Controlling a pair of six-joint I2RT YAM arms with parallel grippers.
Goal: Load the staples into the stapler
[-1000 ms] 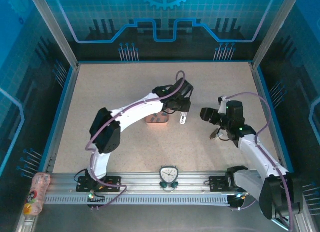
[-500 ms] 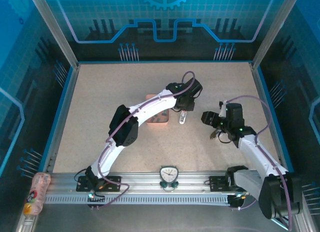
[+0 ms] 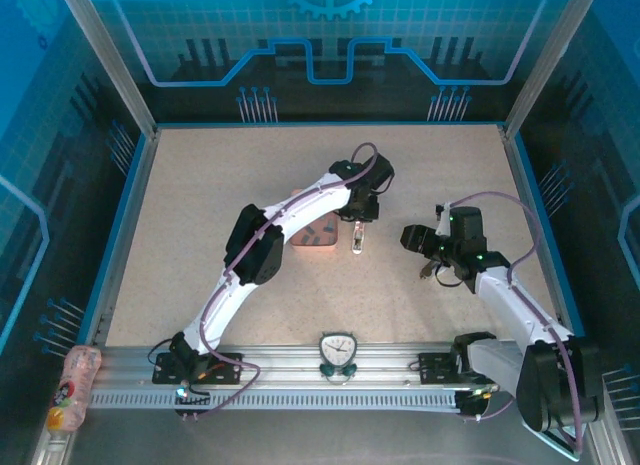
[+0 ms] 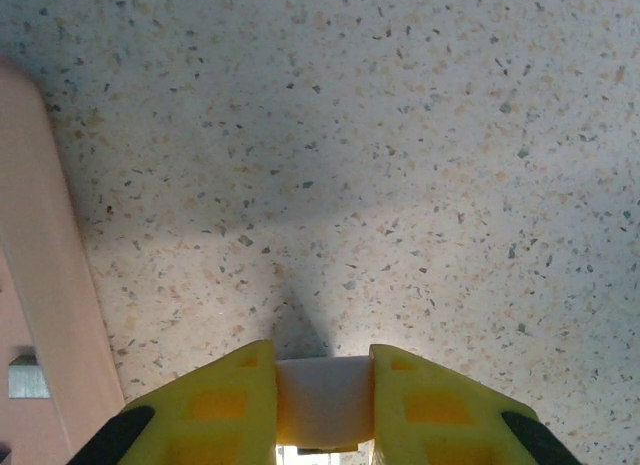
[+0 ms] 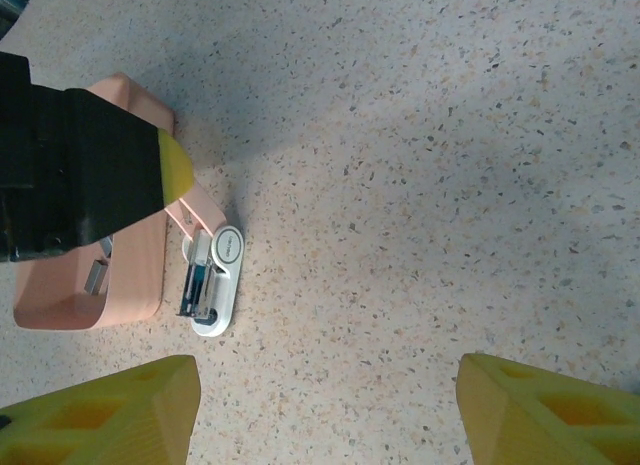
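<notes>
Now, left gripper (image 4: 322,377): clamped on stapler (image 5: 212,285)
Right gripper (image 5: 325,410): fingers apart, above table (image 5: 450,135)
Stapler: lying open, just beside tray (image 5: 135,275)
Staples (image 5: 94,276): in tray

No readable text; bottle (image 3: 72,387) label, rail dial (image 3: 338,350) markings too blurred.

The left arm (image 3: 285,213) stretches from the near left toward the middle, elbow bent and wrist turned down. The left gripper (image 4: 323,403) points downward, its yellow fingers (image 4: 235,405) pinched on the pale lid of the stapler (image 5: 213,285). The right arm (image 3: 510,300) reaches in from the near right. The right gripper (image 5: 325,400) faces left, jaws spread wide with nothing between them.
</notes>
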